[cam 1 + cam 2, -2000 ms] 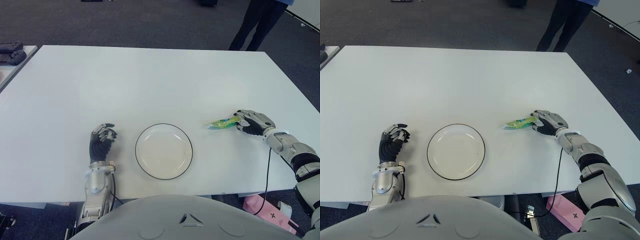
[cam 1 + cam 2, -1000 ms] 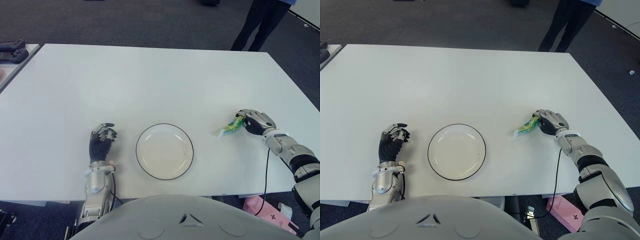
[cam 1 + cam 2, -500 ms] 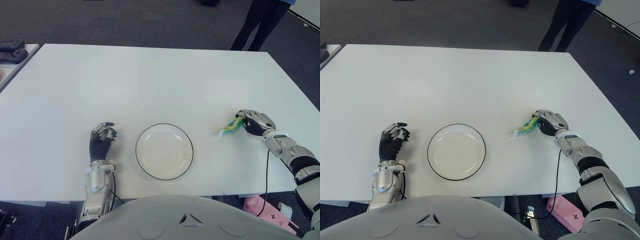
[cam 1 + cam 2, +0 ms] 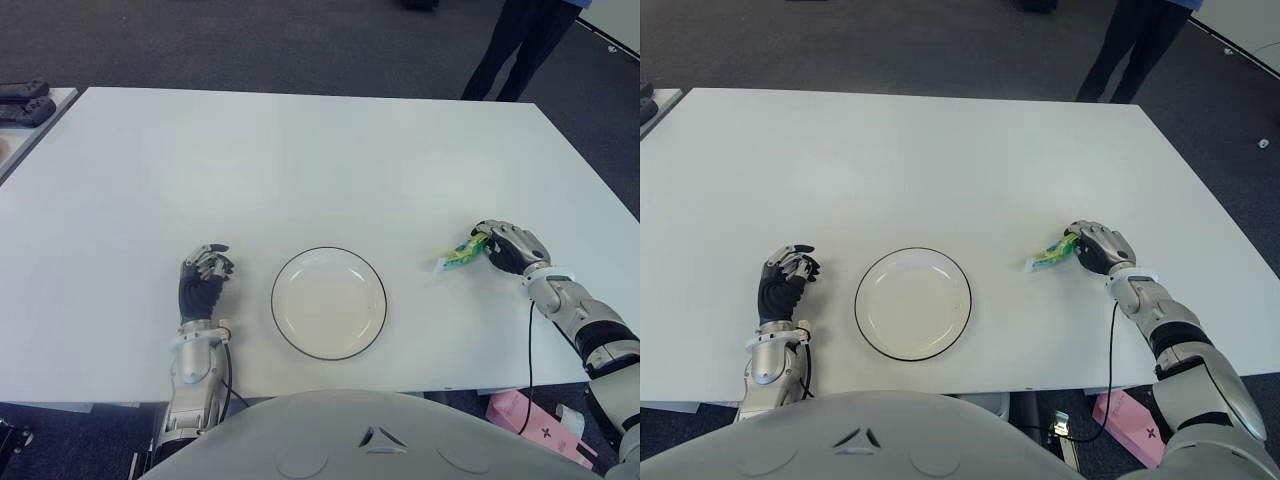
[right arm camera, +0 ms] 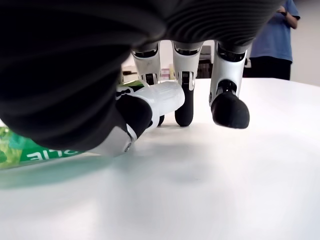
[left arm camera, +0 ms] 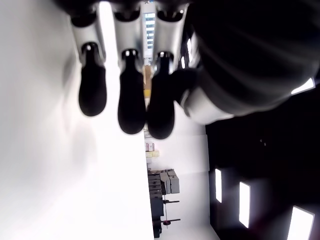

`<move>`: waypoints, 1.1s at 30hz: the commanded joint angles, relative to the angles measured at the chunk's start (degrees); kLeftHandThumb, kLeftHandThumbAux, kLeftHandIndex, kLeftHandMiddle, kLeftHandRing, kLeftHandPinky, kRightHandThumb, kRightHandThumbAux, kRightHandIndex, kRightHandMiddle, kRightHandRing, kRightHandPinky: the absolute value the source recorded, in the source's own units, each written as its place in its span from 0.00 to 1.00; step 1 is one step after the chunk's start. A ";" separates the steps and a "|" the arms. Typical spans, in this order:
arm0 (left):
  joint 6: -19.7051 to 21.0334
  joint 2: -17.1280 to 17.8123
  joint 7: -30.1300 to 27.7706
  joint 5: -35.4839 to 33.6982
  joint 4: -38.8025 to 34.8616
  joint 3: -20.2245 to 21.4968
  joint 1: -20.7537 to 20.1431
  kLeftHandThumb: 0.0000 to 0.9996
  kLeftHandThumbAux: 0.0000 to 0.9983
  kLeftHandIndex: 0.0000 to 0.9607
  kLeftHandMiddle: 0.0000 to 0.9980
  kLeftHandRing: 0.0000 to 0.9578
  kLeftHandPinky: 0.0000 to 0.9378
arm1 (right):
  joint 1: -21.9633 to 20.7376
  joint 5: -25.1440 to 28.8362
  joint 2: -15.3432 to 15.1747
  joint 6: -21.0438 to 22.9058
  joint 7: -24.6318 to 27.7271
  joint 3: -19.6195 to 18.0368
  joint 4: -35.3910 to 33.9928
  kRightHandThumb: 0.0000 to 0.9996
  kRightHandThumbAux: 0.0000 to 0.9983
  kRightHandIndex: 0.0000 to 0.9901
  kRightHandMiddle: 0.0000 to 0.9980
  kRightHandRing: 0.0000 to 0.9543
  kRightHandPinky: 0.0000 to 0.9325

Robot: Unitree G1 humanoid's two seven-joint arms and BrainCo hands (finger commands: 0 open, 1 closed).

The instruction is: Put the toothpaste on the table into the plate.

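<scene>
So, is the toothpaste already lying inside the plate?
No, the toothpaste is in the right hand, over bare table to the right of the plate, which holds nothing.

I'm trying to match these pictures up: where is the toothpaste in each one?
Left eye: toothpaste, right of the plate, at the right hand.
Right eye: same place, right of the plate.
Left wrist: not in it.
Right wrist: green tube under the thumb.
Shared landmark: the right hand.

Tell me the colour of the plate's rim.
Black, a thin line around the round white plate; clearest in the left eye view.
</scene>
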 commanded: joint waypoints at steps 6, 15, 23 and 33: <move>1.76 -0.12 -0.22 0.31 0.99 0.04 -0.20 0.71 0.72 0.45 0.62 0.64 0.65 | 7.11 12.77 6.17 -4.27 9.11 -8.24 -6.53 0.84 0.68 0.41 0.54 0.87 0.90; 1.54 -0.22 -0.19 0.39 1.19 -0.09 -0.54 0.71 0.72 0.45 0.62 0.64 0.65 | 11.99 23.57 8.94 1.71 18.04 -16.38 -23.21 0.84 0.68 0.41 0.54 0.89 0.91; 1.62 -0.34 -0.13 0.48 1.09 -0.22 -0.68 0.71 0.72 0.45 0.62 0.64 0.66 | 13.63 28.08 13.58 5.94 21.76 -21.65 -31.87 0.84 0.68 0.40 0.53 0.89 0.92; 1.94 -0.48 -0.13 0.55 1.08 -0.43 -0.99 0.71 0.72 0.45 0.63 0.65 0.66 | 14.26 29.61 19.31 9.42 24.03 -23.77 -41.92 0.85 0.68 0.41 0.53 0.91 0.93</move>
